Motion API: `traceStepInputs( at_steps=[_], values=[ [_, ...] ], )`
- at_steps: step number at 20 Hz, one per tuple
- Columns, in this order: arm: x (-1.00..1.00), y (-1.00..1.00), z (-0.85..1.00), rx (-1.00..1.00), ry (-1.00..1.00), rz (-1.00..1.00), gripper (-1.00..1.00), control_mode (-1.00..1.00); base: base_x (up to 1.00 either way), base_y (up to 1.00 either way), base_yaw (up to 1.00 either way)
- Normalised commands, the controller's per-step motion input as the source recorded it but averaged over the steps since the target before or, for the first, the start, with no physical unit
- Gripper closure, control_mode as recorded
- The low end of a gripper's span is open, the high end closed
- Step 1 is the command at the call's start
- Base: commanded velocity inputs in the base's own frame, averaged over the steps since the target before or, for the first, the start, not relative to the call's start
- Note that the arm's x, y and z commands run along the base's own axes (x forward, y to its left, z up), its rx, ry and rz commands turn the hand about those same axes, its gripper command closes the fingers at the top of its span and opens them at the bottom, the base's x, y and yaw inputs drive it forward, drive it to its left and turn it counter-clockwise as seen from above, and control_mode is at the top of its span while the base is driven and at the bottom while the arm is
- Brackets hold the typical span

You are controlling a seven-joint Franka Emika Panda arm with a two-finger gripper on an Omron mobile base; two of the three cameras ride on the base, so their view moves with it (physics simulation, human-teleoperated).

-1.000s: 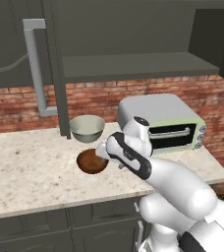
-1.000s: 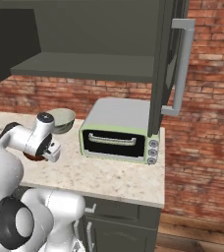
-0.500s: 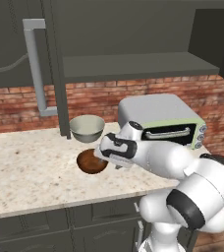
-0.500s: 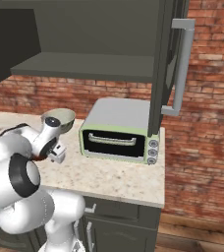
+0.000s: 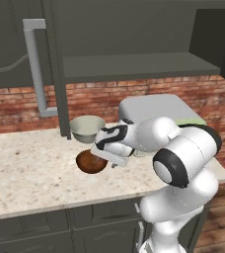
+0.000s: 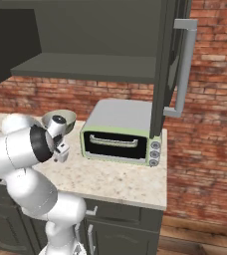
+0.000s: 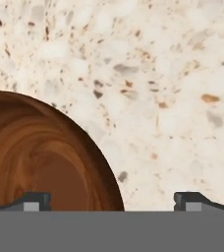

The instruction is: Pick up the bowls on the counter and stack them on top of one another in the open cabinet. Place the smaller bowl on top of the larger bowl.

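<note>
The smaller bowl [image 5: 91,162] sits on the counter [image 5: 30,168], just in front of the larger bowl [image 5: 86,128] — the smaller one has shifted slightly left. The arm has swung round, its forearm now higher. The gripper [image 7: 112,201] hangs spread wide, empty — one fingertip [image 7: 33,201] over the bowl's inside, the other over bare stone.

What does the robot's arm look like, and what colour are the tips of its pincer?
The arm is glossy white and chunky, built of rounded segments with dark bands at the joints. Its pincer ends in two small dark fingertips with lighter grey patches. No cables or markings can be made out.
</note>
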Motion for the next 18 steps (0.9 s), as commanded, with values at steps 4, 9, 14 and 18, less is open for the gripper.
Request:
traceStepInputs(
  at_steps=[4,9,14,18],
  values=[
    [0.06,0.18,-0.34,0.0,0.02,-0.01,-1.0,-1.0,0.0,0.0,0.0],
    [-0.03,0.12,-0.24,0.0,0.0,-0.01,1.0,-1.0,0.0,0.0,0.0],
    [-0.27,0.15,0.01,0.0,0.0,-0.08,1.0,-1.0,0.0,0.0,0.0],
    [-0.42,0.04,0.34,0.0,-0.02,-0.16,1.0,-1.0,0.0,0.0,0.0]
  ],
)
